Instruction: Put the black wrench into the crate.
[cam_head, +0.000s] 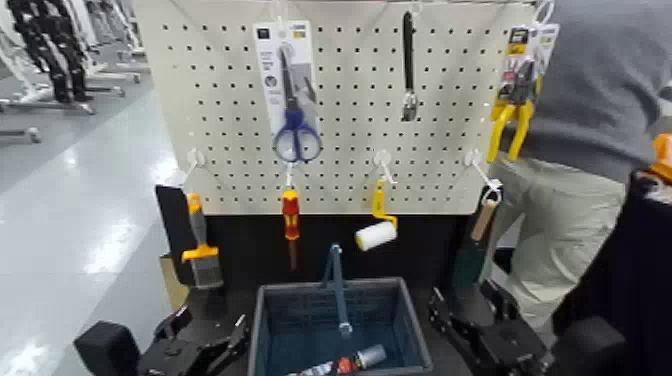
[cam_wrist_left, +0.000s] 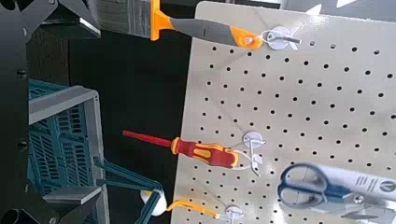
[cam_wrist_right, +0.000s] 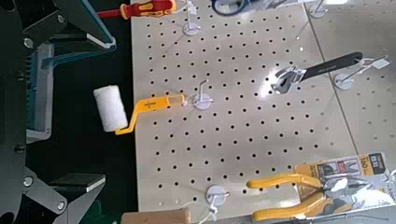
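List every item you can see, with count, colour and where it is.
wrench: one, black handle, silver head, upper pegboard
scissors: one, blue, on a white card, upper pegboard
pliers: one, yellow handles, pegboard's right
brush: one, orange and grey, lower left hook
screwdriver: one, red and yellow, lower hook
roller: one, white with yellow handle, lower hook
wooden-handled tool: one, lower right hook
crate: one, blue-grey, below the pegboard
can: one, red, black and silver, in the crate
pegboard: one, off-white, behind the crate
person: one, grey top, beige trousers, behind at right
robot hands: two, black, left hand and right hand flanking the crate
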